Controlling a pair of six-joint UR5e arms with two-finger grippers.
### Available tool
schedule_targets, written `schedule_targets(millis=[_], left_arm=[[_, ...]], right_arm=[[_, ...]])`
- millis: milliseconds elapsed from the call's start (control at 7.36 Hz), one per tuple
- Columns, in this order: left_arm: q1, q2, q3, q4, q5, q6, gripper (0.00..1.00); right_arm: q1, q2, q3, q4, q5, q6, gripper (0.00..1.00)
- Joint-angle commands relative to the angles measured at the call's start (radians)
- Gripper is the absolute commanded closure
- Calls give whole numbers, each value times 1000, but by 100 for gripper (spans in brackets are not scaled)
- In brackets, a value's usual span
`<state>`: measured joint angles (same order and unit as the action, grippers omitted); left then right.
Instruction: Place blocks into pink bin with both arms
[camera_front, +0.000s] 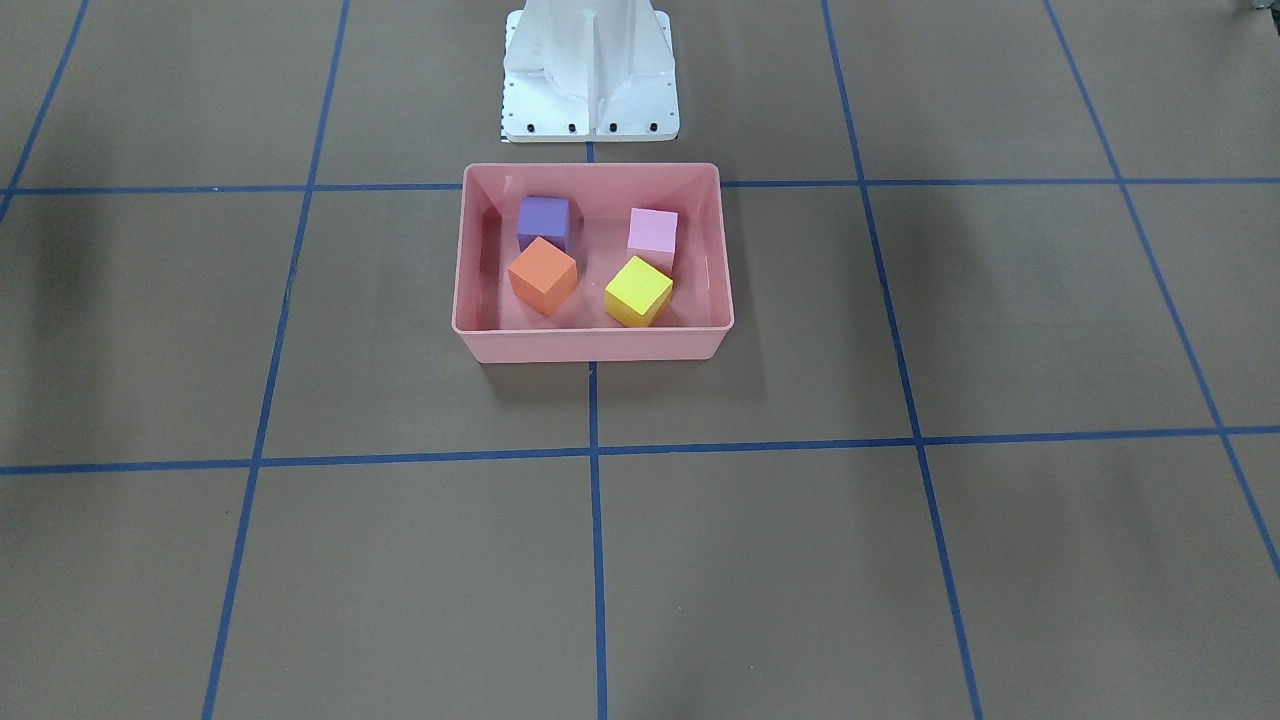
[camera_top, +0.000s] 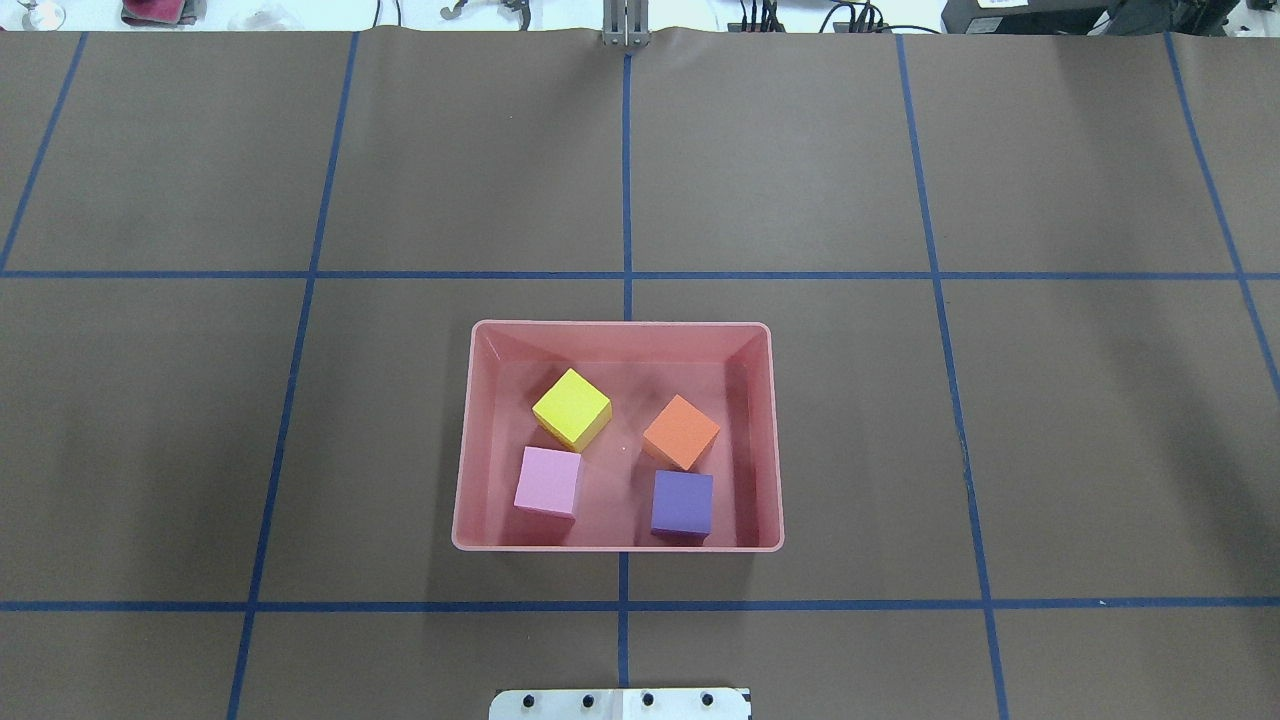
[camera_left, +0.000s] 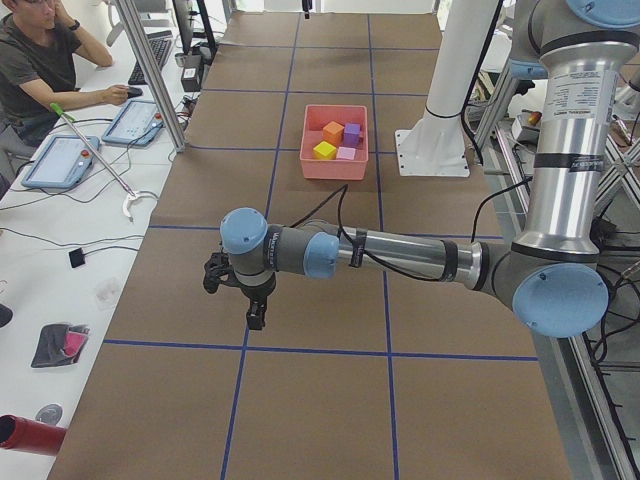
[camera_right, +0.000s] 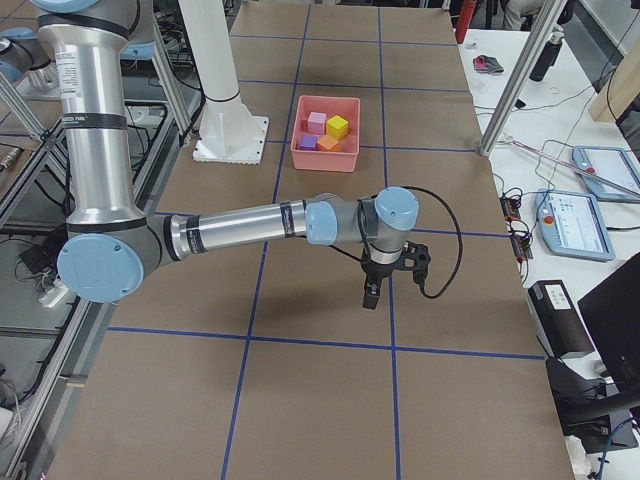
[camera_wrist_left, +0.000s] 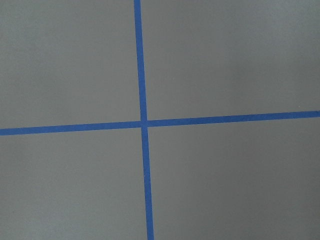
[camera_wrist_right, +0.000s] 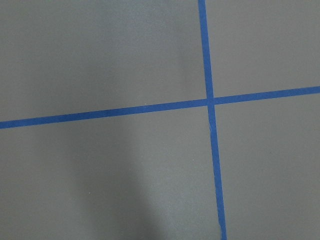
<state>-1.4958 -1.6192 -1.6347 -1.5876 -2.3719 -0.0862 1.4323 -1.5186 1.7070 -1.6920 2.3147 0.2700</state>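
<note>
Table (camera_top: 900, 150): brown paper with a blue tape grid. No block lies on it outside the bin.

Left arm (camera_left: 400, 258): stretched out low, well apart from the bin on the robot's left side. Right arm (camera_right: 240, 228): mirrored, well apart from the bin on the robot's right side. Neither reaches the overhead view. Judgement: a clear-off pose, with both kept away from the bin so nothing hangs over it.

Bin (camera_front: 600, 346): sits just in front of the white pedestal (camera_front: 590, 70), long side toward it, upright.

Left gripper (camera_left: 256, 318) and right gripper (camera_right: 370, 297): both point down at bare table far from the bin, with nothing visible between the fingers. They show only in the side views, and both are wide open.

Blocks, all four on the bin floor:
- yellow (camera_top: 572, 409) and pink (camera_top: 547, 481) in the bin's left half
- orange (camera_top: 681, 431) and purple (camera_top: 682, 502) in its right half

Pink and purple lie by the pedestal-side wall, square to it. Yellow and orange lie nearer the bin's middle, turned cornerwise. Judgement: the split fits one arm feeding each half, and the task looks complete.
</note>
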Motion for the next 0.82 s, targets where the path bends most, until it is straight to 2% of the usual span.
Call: schedule_targets(millis=[0, 680], left_arm=[[-1, 5, 18, 1, -1, -1, 1], [-9, 5, 30, 5, 9, -27, 1]], right_arm=[[0, 0, 0, 0, -38, 0, 0], [-1, 0, -4, -2, -49, 2, 0]])
